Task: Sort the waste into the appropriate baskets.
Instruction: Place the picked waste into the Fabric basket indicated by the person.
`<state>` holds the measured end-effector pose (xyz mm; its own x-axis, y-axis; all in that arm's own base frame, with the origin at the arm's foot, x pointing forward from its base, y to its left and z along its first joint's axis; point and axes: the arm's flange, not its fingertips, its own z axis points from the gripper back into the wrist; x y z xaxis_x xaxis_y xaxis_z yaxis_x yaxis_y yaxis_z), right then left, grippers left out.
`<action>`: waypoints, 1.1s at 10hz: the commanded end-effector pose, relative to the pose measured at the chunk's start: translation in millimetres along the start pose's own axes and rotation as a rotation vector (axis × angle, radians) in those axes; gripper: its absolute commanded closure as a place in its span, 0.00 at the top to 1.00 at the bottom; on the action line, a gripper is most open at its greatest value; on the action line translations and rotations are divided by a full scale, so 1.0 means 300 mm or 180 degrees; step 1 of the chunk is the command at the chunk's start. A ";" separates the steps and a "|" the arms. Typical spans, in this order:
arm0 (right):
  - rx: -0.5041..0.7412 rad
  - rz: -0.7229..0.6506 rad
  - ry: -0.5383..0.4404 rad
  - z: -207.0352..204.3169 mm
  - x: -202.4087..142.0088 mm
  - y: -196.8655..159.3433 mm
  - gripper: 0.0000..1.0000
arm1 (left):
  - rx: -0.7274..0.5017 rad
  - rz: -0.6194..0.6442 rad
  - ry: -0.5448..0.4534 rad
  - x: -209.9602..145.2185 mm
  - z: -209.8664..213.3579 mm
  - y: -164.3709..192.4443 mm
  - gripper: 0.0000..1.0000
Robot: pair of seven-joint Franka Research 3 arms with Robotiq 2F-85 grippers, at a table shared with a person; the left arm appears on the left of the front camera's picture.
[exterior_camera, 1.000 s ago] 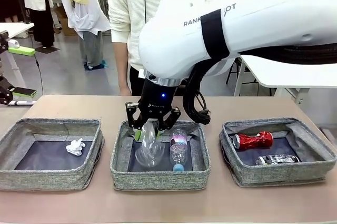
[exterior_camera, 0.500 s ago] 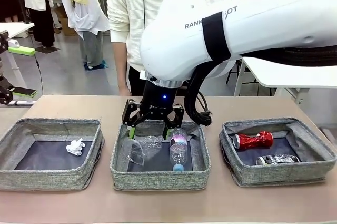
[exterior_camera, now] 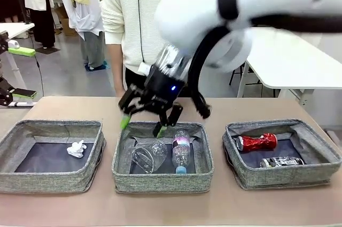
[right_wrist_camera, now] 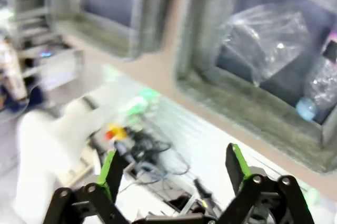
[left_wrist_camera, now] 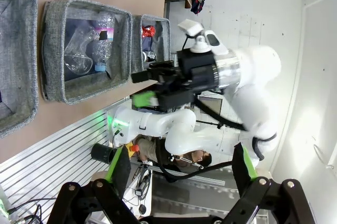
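Observation:
Three grey baskets stand in a row. The left basket [exterior_camera: 32,181] holds a white tissue wad [exterior_camera: 76,148]. The middle basket [exterior_camera: 160,180] holds crumpled clear plastic [exterior_camera: 147,155] and a purple-labelled bottle [exterior_camera: 181,152]. A red can [exterior_camera: 257,142] and a black-silver can [exterior_camera: 281,161] lie in the right basket [exterior_camera: 320,155]. My right gripper [exterior_camera: 143,126] hangs open and tilted just above the middle basket's far left rim, holding nothing. Its blurred wrist view shows the plastic [right_wrist_camera: 268,39] and bottle [right_wrist_camera: 318,84] beyond its open gripper [right_wrist_camera: 174,167]. My left gripper [left_wrist_camera: 180,163] is open and empty, far from the baskets [left_wrist_camera: 87,84].
A person in a white sweater [exterior_camera: 144,18] stands at the table's far side behind the middle basket. Bare tabletop [exterior_camera: 171,205] runs along the front edge. A white table [exterior_camera: 288,61] stands at the back right.
My right gripper opened and let go of the crumpled plastic, which now lies in the middle basket. The gripper then rose and swung tilted toward the left.

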<state>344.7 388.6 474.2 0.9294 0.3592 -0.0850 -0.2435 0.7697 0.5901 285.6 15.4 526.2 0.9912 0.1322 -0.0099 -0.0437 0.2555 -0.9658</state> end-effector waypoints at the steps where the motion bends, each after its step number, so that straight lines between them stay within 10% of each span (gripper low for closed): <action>1: 0.1550 0.0160 0.0345 0.257 -0.119 -0.184 1.00 | -0.0032 -0.0053 0.0018 -0.005 0.003 -0.004 1.00; 6: 0.2234 -0.0826 -0.1434 0.646 -0.577 -0.698 1.00 | -0.0032 -0.0053 0.0018 -0.005 0.003 -0.004 1.00; 11: 0.2308 -0.0688 -0.1276 0.584 -0.728 -0.989 1.00 | -0.0032 -0.0053 0.0018 -0.005 0.003 -0.004 1.00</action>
<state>295.5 -33.1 502.3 0.9886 -0.1501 -0.0105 0.0440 0.2218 0.9741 285.6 15.4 526.2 0.9913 0.1316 -0.0093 -0.0430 0.2558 -0.9658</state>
